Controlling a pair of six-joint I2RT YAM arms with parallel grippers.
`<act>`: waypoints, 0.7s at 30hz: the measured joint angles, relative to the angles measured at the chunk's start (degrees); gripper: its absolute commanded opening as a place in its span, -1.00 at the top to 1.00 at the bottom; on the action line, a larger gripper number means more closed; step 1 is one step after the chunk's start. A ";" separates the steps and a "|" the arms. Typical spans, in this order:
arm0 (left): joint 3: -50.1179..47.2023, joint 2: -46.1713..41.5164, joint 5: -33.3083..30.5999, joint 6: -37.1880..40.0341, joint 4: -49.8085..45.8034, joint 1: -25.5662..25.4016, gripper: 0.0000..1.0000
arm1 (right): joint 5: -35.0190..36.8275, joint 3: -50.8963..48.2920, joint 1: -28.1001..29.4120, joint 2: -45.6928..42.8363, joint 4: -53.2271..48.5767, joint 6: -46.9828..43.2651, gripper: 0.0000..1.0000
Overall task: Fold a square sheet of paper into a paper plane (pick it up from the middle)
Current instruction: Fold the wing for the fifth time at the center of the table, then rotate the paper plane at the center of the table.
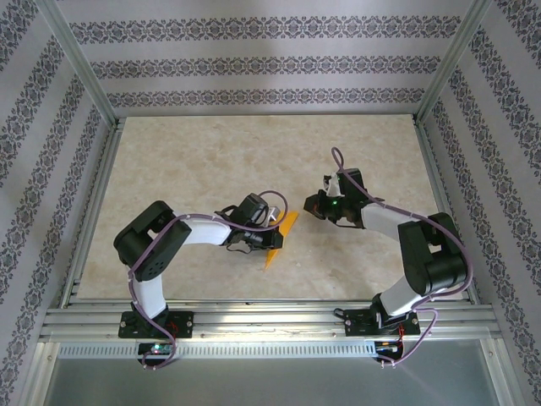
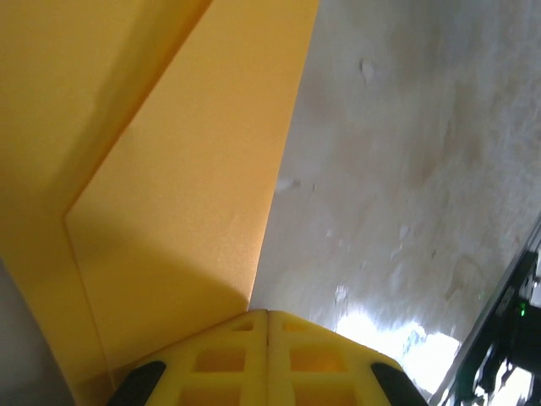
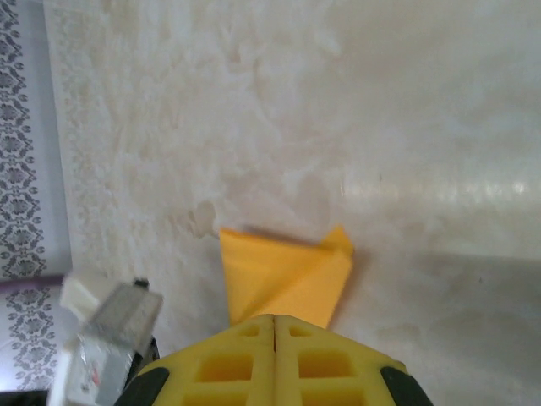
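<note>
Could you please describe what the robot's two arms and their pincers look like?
The left arm and right arm have white links, black joints and looping purple cables. The left pincer and right pincer have yellow fingers with square cut-outs.

You have the left arm (image 1: 156, 241) bent in from its base, with the left gripper (image 1: 272, 238) near the middle of the pale marbled table (image 1: 203, 161), its tip touching the paper plane (image 1: 285, 233). The plane reads as a narrow orange-yellow sliver running diagonally from upper right to lower left. Your right arm (image 1: 427, 254) reaches in from the other side, and the right gripper (image 1: 312, 205) sits just beside the plane's upper tip, apart from it, with patterned walls (image 1: 254, 68) around the table.
</note>
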 measured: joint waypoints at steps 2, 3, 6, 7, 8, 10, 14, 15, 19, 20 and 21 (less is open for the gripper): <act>0.87 0.31 -1.20 -0.70 0.61 0.00 0.88 | 0.09 -1.22 0.76 -0.04 -0.17 0.50 0.90; 1.25 0.26 -1.62 -1.05 0.72 0.00 0.83 | 0.24 -1.90 1.20 -0.04 -0.22 0.68 0.89; 1.53 -1.40 -3.34 -1.36 0.57 0.00 0.67 | 0.57 -3.69 2.27 -0.26 -0.20 1.46 0.85; 1.46 -2.64 -4.13 -1.38 0.44 0.02 0.64 | 0.74 -4.35 2.47 -0.46 -0.22 1.88 0.84; 1.31 -3.91 -4.70 -1.31 0.31 0.07 0.63 | 1.03 -4.81 2.64 -0.76 -0.22 2.10 0.82; 0.48 -7.82 -5.92 -1.03 0.04 0.46 0.60 | 1.55 -5.55 3.02 -1.46 -0.22 2.51 0.80; -0.83 -12.17 -6.36 -0.59 -0.35 3.50 0.56 | 2.12 -5.84 3.80 -2.29 -0.13 3.17 0.77; -1.20 -12.26 -6.23 -0.59 -0.46 4.83 0.55 | 2.16 -5.84 4.15 -2.34 -0.04 3.45 0.76; -2.54 -10.32 -5.33 -0.72 -1.01 8.41 0.49 | 2.38 -5.84 5.05 -2.32 0.07 3.78 0.73; -2.60 -9.57 -4.94 -0.85 -1.05 8.66 0.48 | 2.40 -5.84 5.29 -2.25 0.13 3.85 0.73; -2.58 -8.74 -4.42 -0.94 -1.07 8.63 0.49 | 2.40 -5.84 5.62 -2.14 0.26 3.89 0.72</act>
